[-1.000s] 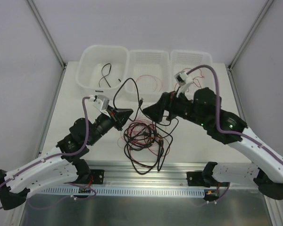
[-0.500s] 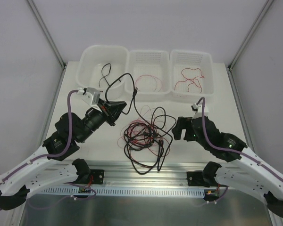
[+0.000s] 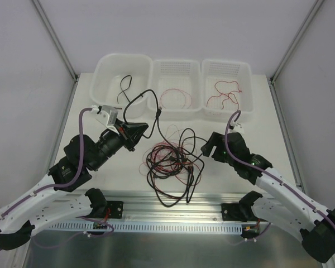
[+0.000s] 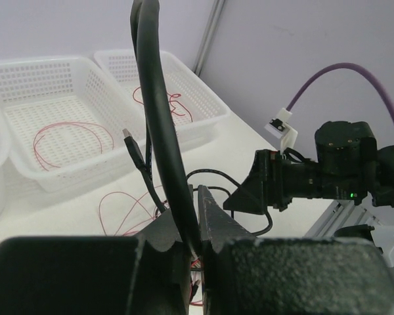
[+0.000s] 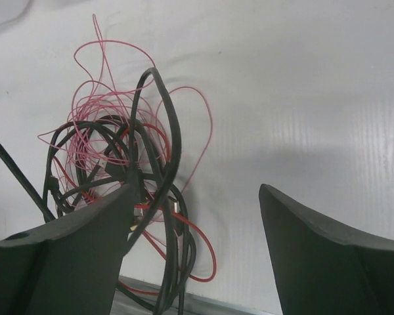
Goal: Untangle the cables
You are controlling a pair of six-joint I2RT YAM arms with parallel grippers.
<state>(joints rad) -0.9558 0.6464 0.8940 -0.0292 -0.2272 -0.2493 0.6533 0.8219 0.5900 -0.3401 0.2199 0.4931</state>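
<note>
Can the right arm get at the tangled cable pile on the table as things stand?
Probably yes. The right claw is open and sits just beside the cable pile, with black cable loops reaching right up to its fingers. Nothing visible blocks the way.

A knot of black, red and fine pink cables (image 3: 170, 162) lies on the bench (image 3: 212, 181); one black cable (image 3: 140, 95) arches up out of it — plug (image 3: 158, 113) dangling; a short black wire (image 3: 124, 89), a pink wire (image 3: 176, 99) and a red wire (image 3: 226, 94) lie in the far baskets (image 3: 177, 62).
</note>
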